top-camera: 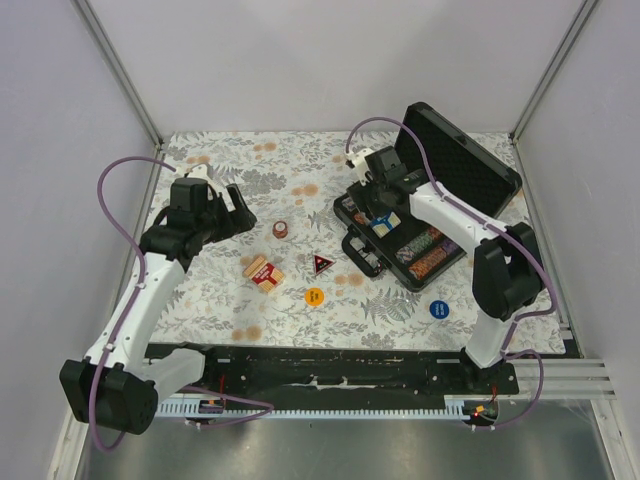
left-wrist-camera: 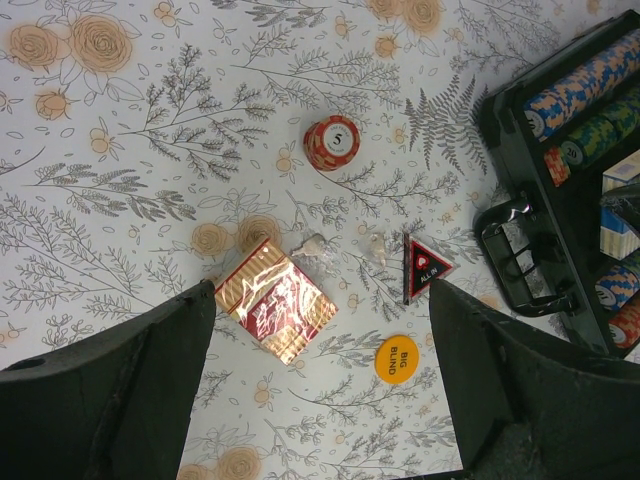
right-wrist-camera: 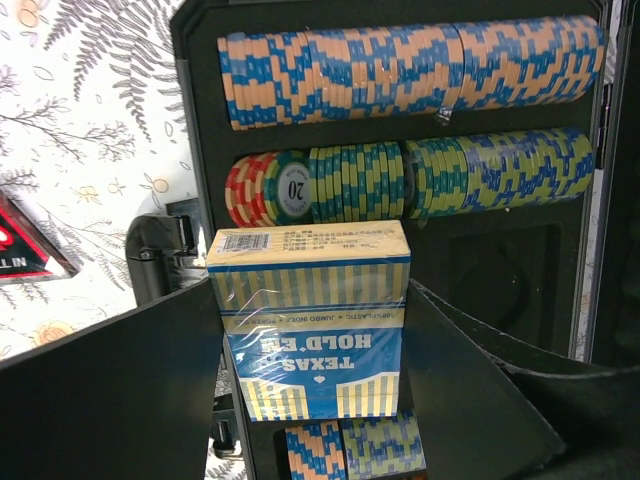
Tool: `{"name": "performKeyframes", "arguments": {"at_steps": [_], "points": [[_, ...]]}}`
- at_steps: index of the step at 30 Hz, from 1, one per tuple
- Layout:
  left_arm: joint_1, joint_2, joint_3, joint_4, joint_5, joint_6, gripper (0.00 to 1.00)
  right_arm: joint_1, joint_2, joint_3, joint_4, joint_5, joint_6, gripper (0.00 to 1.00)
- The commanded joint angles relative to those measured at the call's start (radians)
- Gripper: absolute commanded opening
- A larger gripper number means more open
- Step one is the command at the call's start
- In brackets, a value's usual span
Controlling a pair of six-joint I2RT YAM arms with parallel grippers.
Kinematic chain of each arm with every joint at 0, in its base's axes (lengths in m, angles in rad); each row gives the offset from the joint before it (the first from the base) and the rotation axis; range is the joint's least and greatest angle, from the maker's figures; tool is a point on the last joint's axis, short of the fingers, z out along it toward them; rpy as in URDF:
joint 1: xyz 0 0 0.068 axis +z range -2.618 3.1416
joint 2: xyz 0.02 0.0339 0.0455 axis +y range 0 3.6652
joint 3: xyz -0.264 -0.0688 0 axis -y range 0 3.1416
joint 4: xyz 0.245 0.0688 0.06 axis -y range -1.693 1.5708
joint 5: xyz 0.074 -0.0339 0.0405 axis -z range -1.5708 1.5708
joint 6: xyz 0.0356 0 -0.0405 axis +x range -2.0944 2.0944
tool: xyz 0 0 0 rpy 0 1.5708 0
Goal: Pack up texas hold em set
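Lowering a card deck into the case looks like the step in hand.

Right fingers (right-wrist-camera: 120, 390) are clamped on the blue card deck (right-wrist-camera: 310, 300), one finger on each long side. The wrapper is glossy. The deck hangs over the black case (top-camera: 455, 165), which lies open on the right side of the table (top-camera: 200, 170), lid propped back. In the wrist view the deck's upper edge comes just short of the green-and-red row of the chip rows (right-wrist-camera: 400, 75). A dark recess shows beside the deck. Cannot tell from here whether its underside touches the tray or hangs just above it.

Left fingers (left-wrist-camera: 110, 390) are wide apart and hold nothing. They hover above the loose pieces on the table's left half:
- red card deck (left-wrist-camera: 275, 312)
- short stack of reddish chips (left-wrist-camera: 331, 142)
- red triangle (left-wrist-camera: 424, 268)
- yellow disc (left-wrist-camera: 397, 357)

The blue disc (top-camera: 438, 309) lies alone on the table, near the case's front edge.

To do this step well, as I judge it:
- Square the deck with the recess walls before going down.
- Keep it level so no corner rides up on the chips.
- Let go only once it sits flat.
- Open the fingers gently so neither drags the deck sideways.

The plastic wrap looks slippery, so a tilt could let the deck slide. Most of the loose pieces are not yet packed.
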Motion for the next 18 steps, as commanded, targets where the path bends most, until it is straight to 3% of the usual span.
{"name": "performKeyframes", "arguments": {"at_steps": [1, 18], "points": [[0.005, 0.008, 0.002, 0.044, -0.005, 0.01, 0.93, -0.023, 0.004, -0.018, 0.069, -0.014, 0.008, 0.52], [0.005, 0.031, -0.012, 0.048, -0.011, 0.011, 0.92, -0.045, -0.006, -0.13, 0.075, -0.005, 0.023, 0.53]]}}
